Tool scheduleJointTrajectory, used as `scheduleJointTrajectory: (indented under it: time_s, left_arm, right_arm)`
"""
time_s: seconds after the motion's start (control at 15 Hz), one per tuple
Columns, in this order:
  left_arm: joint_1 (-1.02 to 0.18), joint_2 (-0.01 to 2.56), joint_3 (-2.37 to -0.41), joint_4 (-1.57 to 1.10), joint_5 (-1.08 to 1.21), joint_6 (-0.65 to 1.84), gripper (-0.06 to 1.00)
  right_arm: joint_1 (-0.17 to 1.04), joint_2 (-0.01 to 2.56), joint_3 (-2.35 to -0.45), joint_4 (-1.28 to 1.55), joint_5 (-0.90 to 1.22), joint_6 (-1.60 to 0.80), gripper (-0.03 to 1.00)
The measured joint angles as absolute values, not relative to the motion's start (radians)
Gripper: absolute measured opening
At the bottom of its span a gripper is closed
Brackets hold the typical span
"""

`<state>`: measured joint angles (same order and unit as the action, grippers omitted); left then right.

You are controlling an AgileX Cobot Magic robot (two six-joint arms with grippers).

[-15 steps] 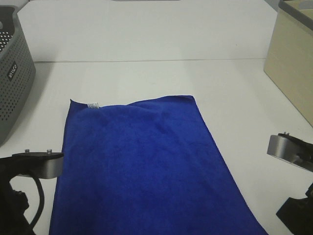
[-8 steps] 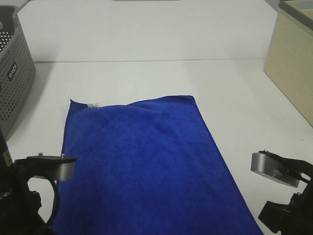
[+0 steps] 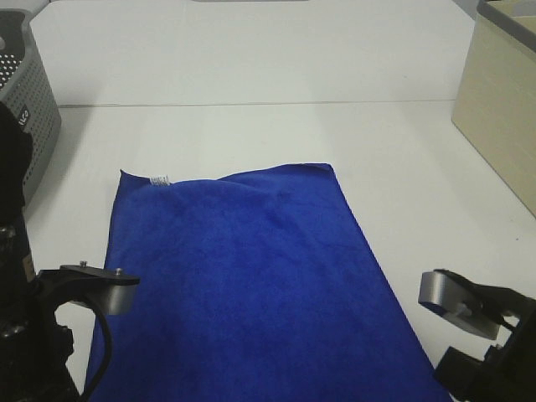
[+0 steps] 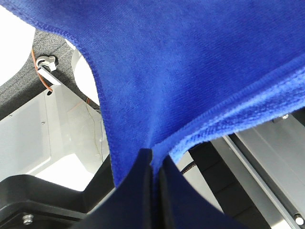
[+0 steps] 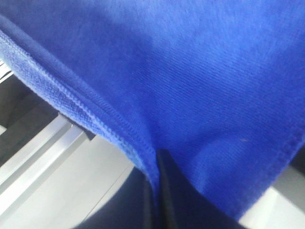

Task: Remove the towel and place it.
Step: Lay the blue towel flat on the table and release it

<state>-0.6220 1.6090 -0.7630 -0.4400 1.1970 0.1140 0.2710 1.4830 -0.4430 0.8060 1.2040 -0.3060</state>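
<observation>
The towel (image 3: 243,276) lies spread flat on the counter (image 3: 251,67), running from about the middle down to the near edge. Its far hem is well short of the far edge, and its small white tag (image 3: 159,179) sits at the far left corner of the cloth. In the left wrist view the left gripper (image 4: 155,167) has its fingers pressed together on a fold of the towel near the hem, with the cloth rising away from the pinch. The right gripper (image 5: 155,167) does the same on its side, its fingers pinching a bunched bit of the hemmed edge.

Both grips look set, so the grasping part seems done. The lifting is done and the placing nearly done, since most of the cloth rests on the counter. A grey basket (image 3: 29,126) stands at the far left corner and a wooden box (image 3: 498,109) along the right edge. The pictures do not show which of them, if either, is meant to take the towel.
</observation>
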Motion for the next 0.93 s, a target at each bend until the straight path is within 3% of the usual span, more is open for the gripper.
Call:
scheduleJointTrajectory:
  time_s: [0.47, 0.93]
  left_arm:
    - [-0.622, 1.609, -0.763, -0.430, 1.200, 0.117, 0.00]
    - [-0.622, 1.609, -0.763, -0.455, 1.202, 0.117, 0.00]
  right_arm:
    - [0.271, 1.491, -0.406, 0.859, 1.102, -0.351, 0.02]
    - [0.271, 1.491, -0.406, 0.832, 1.106, -0.352, 0.10]
